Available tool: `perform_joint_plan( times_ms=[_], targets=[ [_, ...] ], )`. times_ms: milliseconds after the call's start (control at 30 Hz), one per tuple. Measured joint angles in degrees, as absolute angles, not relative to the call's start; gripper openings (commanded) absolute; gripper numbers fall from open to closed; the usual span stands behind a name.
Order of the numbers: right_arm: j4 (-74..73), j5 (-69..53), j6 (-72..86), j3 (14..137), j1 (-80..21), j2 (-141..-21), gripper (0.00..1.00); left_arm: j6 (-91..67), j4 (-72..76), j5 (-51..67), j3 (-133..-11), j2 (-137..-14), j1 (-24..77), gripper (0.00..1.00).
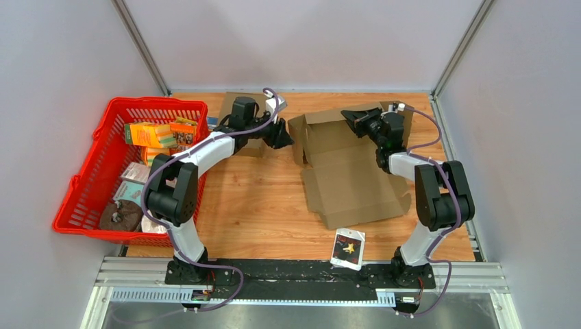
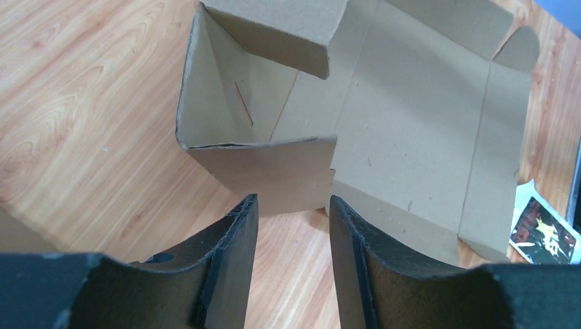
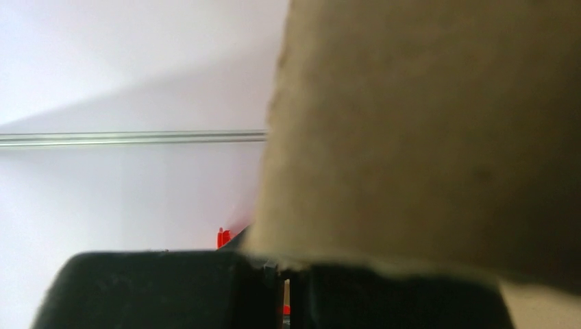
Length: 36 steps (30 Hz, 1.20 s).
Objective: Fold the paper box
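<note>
At the right centre of the table (image 1: 260, 199), the box (image 1: 349, 175) lies half-formed. The right gripper (image 3: 284, 271) is clenched on the rear flap (image 3: 425, 137). The left gripper (image 2: 293, 205), released, should seat squarely over the raised side wall (image 2: 267, 171) before folding.

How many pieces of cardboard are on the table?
2: the paper box, part-folded, right of centre; a second piece at the far edge, under the left arm. Others may be hidden.
</note>
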State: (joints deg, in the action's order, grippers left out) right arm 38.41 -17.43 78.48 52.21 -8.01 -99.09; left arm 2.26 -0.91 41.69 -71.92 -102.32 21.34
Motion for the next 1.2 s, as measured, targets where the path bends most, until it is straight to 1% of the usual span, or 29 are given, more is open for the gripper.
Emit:
perform_joint_plan(
  times_ms=[200,333,400,567,700,833,933,967,1000,1033,1200],
  targets=[
    [38.5,-17.0,79.3,52.2,-8.3,-99.4,0.00,-1.1,2.2,42.4,-71.9,-102.5,20.9,0.51],
    [39.9,-15.7,79.2,52.2,-10.0,-99.9,0.00,-2.1,2.9,42.3,-71.9,-102.8,21.8,0.43],
    [41.2,-14.9,79.4,52.2,-11.0,-100.5,0.00,-2.5,2.9,41.7,-71.9,-102.9,22.6,0.41],
    [43.6,-12.9,80.4,51.2,-13.4,-100.6,0.00,-3.8,6.9,37.3,-71.0,-102.7,25.7,0.41],
    [45.5,-11.0,82.5,49.1,-13.8,-100.5,0.00,-5.2,11.6,32.0,-65.6,-100.6,28.1,0.41],
    [46.0,-10.3,83.6,48.6,-13.8,-100.5,0.00,-5.7,12.7,29.8,-62.3,-98.2,29.3,0.42],
    [46.1,-10.0,83.9,48.6,-13.8,-100.5,0.00,-5.7,12.8,28.8,-62.0,-97.1,29.3,0.45],
    [46.1,-10.0,84.0,48.6,-13.8,-100.5,0.00,-5.8,13.0,28.5,-61.3,-96.2,29.1,0.52],
    [46.1,-10.0,84.0,48.6,-13.6,-100.5,0.01,-6.0,13.1,28.5,-60.5,-95.0,28.7,0.61],
    [46.1,-10.1,84.0,48.6,-13.5,-100.5,0.01,-6.4,13.0,28.6,-59.9,-93.7,28.2,0.74],
    [46.1,-11.0,84.0,48.6,-12.4,-100.5,0.02,-9.0,12.9,29.4,-59.2,-90.0,22.8,0.74]
  ],
)
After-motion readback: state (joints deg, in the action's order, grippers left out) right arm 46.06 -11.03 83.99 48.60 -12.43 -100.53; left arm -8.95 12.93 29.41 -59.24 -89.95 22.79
